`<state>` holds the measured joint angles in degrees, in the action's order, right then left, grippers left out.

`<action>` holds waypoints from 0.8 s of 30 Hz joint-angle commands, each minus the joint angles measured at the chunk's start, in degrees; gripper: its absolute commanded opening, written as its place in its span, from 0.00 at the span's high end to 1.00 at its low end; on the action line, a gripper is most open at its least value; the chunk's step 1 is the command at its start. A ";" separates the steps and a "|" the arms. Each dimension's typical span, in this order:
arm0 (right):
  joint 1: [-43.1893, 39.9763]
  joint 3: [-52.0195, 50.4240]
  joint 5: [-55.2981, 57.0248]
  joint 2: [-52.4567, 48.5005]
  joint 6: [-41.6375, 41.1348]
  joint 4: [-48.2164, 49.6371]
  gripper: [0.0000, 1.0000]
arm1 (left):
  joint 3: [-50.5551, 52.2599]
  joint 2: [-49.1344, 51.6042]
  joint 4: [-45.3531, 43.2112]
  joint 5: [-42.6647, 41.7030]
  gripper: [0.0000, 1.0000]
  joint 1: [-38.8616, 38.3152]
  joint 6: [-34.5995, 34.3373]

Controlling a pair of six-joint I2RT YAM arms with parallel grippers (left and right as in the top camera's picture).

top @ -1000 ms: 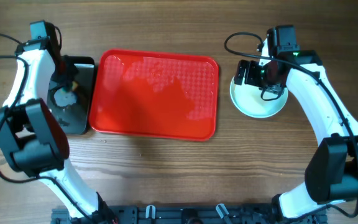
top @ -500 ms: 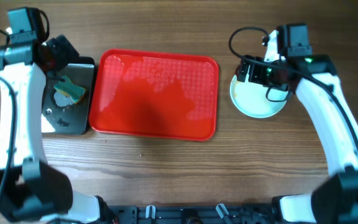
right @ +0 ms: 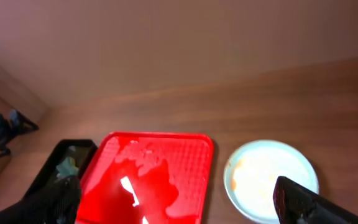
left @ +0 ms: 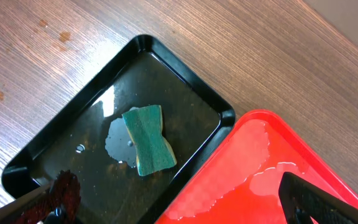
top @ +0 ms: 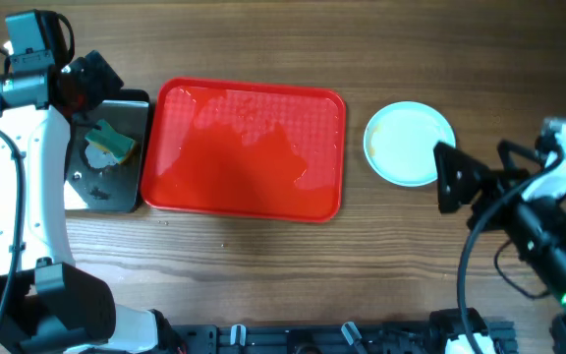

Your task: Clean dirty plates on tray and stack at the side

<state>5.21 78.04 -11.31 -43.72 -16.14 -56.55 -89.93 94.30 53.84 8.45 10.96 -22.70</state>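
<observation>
The tray (top: 244,147) lay bare, with one white plate lying on the worktop (top: 263,265) beside it; I judged the job nearly done. My left end effector (top: 84,84) and right end effector (top: 447,179) stood apart, empty.

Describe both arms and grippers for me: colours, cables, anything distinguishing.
Both arms have white shells with black joints: left arm, right arm. Black cables loop beside each. The grippers are black, left gripper, right gripper; a small green light glows on the right arm.
</observation>
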 commanded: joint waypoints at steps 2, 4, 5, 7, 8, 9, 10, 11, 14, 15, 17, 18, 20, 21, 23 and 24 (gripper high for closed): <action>0.17 -1.73 12.09 0.90 0.96 0.13 0.01 | -0.07 0.31 0.00 -0.70 0.00 0.07 -0.70; -0.35 -6.51 14.16 1.86 1.14 4.70 0.01 | -0.07 0.31 0.00 -0.70 0.00 0.07 -0.70; -1.20 -11.26 13.84 3.43 1.11 9.88 0.01 | -0.07 0.31 0.00 -0.70 0.00 0.07 -0.70; -2.16 -22.18 12.94 7.32 1.20 22.75 0.01 | -0.07 0.31 0.00 -0.70 0.00 0.07 -0.70; -2.43 -28.41 12.48 9.64 1.20 29.70 0.01 | -0.07 0.31 0.00 -0.70 0.00 0.07 -0.70; -2.73 -35.45 11.21 12.61 1.16 36.83 0.01 | -0.07 0.31 0.00 -0.70 0.00 0.07 -0.70; -3.04 -40.24 10.01 14.82 1.11 41.24 0.01 | -0.07 0.31 0.02 -0.70 0.00 0.07 -0.70; -3.67 -45.70 8.17 17.62 0.96 45.99 0.01 | -0.07 0.31 0.00 -0.70 0.00 0.07 -0.70; -6.23 -60.50 3.74 26.56 0.83 56.28 0.00 | -0.07 0.31 0.00 -0.70 0.00 0.07 -0.70; -6.49 -62.84 3.76 28.50 0.70 57.05 0.01 | -0.07 0.31 0.00 -0.70 0.00 0.07 -0.70; -6.75 -67.58 3.98 33.29 0.85 57.33 0.01 | -0.07 0.31 0.00 -0.70 0.00 0.07 -0.70; -6.75 -68.98 3.98 34.82 1.05 57.37 0.01 | -0.07 0.31 0.00 -0.70 0.00 0.07 -0.70; -6.73 -72.39 3.96 38.58 0.98 57.29 0.00 | -0.07 0.31 0.00 -0.70 0.00 0.07 -0.70; -6.73 -73.24 3.93 39.56 0.96 57.20 0.01 | -0.07 0.31 0.00 -0.70 0.00 0.07 -0.70; -6.73 -75.43 3.69 41.86 0.63 56.85 0.00 | -0.07 0.31 0.00 -0.70 0.00 0.07 -0.70; -6.73 -77.31 3.50 43.58 0.46 56.89 0.01 | -0.07 0.31 0.00 -0.70 0.00 0.07 -0.70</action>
<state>-1.26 3.81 -6.42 -3.73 -15.70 0.12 -89.93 94.30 54.00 8.03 10.96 -22.87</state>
